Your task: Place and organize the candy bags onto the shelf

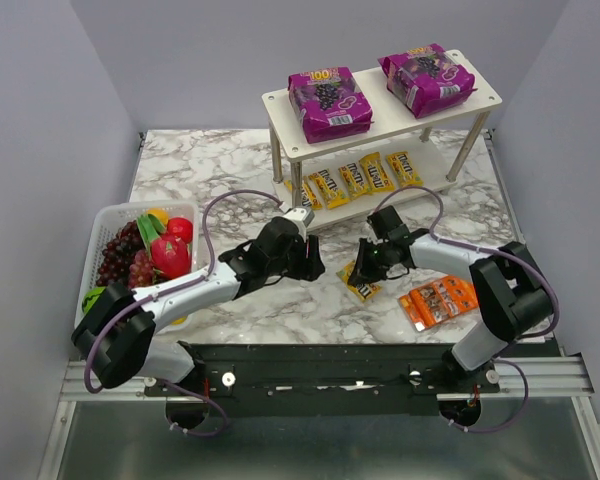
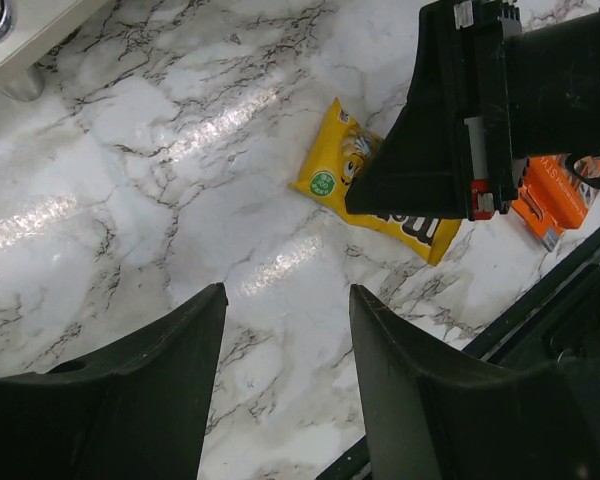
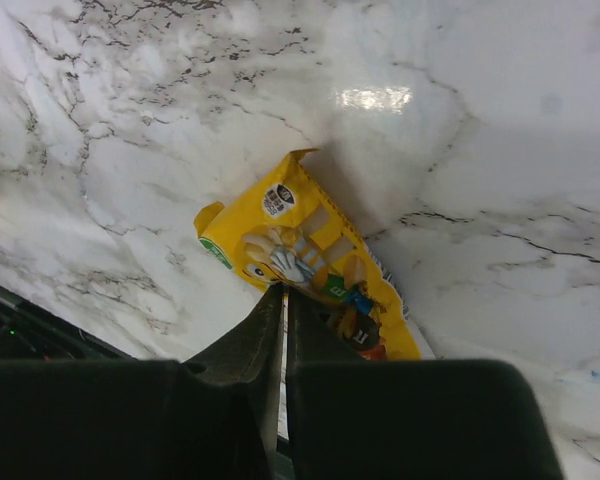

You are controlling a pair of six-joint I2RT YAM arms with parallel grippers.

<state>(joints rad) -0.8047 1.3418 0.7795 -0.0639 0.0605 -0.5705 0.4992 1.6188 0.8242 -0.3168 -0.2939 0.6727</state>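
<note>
1. Marble table (image 1: 230, 170): carries everything listed below.

2. Shelf (image 1: 278, 110): white, two tiers, at the far edge of the table. The top tier holds two purple pouches side by side, left pouch (image 1: 329, 103) and right pouch (image 1: 426, 79). The lower tier holds a row of five yellow packets (image 1: 355, 180).

3. Fruit basket (image 1: 98, 240): white, at the left side of the table, well apart from both grippers.

4. Left gripper (image 2: 288, 290): its fingers (image 2: 130, 400) are spread, with only bare marble between them, holding and touching nothing. The loose yellow packet lies ahead of its jaws, clear of them.

5. Right gripper (image 3: 285, 292): jaws drawn together to a thin slit. The tips rest on one long edge of the loose packet. Whether the wrapper is caught between them cannot be told.

6. Orange pack (image 1: 438, 300): flat on the marble near the front right, just beside the right arm and apart from the loose packet.

7. Loose yellow packet (image 1: 360, 285): on the marble in front of the shelf, between the two grippers and directly under the right one.

View notes: only the top view takes in the basket and pouches. The left wrist view shows the right gripper's black body covering part of the packet, with the orange pack beyond it. The right wrist view alone shows the narrow slit and one packet corner curled up off the table.
</note>
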